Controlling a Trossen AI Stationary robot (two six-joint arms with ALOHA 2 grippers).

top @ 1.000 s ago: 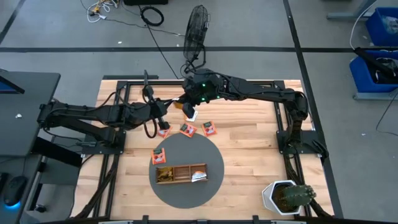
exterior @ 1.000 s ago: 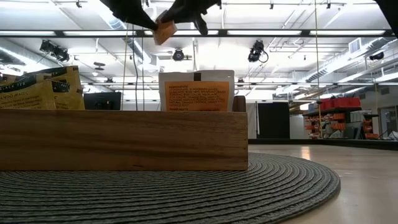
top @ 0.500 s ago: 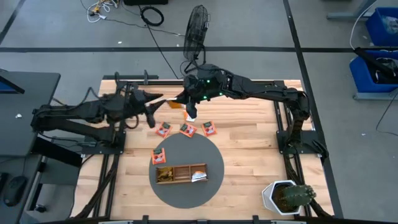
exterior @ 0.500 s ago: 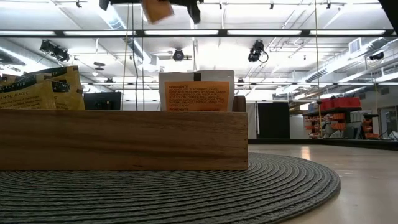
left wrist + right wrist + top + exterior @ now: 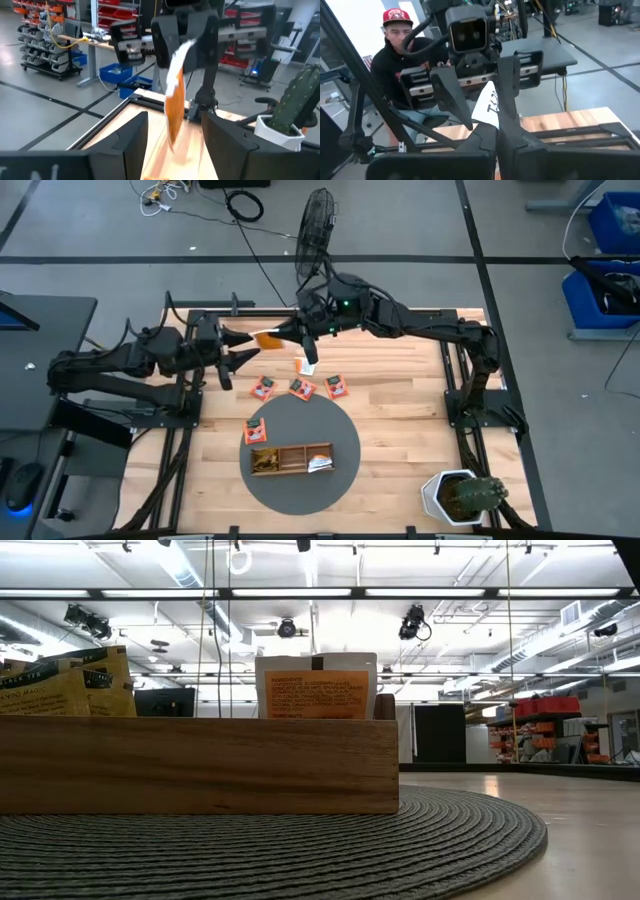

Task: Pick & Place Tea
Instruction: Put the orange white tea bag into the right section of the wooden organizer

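My right gripper [image 5: 288, 333] is shut on an orange tea sachet [image 5: 268, 338], high above the far middle of the table. My left gripper [image 5: 244, 346] faces it from the left, open. Its fingers [image 5: 131, 141] stand on either side of the sachet [image 5: 175, 100] without touching it. Three orange-red sachets [image 5: 301, 388] and a white one [image 5: 304, 366] lie flat on the wood. The wooden tray [image 5: 292, 459] sits on a round grey mat [image 5: 300, 425] and has yellow sachets [image 5: 70, 685] and an orange-labelled one [image 5: 315, 690] standing in it. My right gripper pinches the sachet by one end [image 5: 489, 116] between its two fingers. The fingers come level from the table's right side. The sachet stands on edge and sticks out past the fingertips toward the left gripper, clear of the table.
A potted cactus [image 5: 462, 496] stands at the near right corner. A fan [image 5: 318, 222] stands beyond the far edge. A person in a red cap [image 5: 397, 47] sits behind the left arm. Bare wood lies right of the mat.
My left gripper has opened, let go of the orange sachet, rolled, and drawn back toward the table's left edge while rising. My right gripper has kept hold and lifted the sachet, which has gone up out of the low view.
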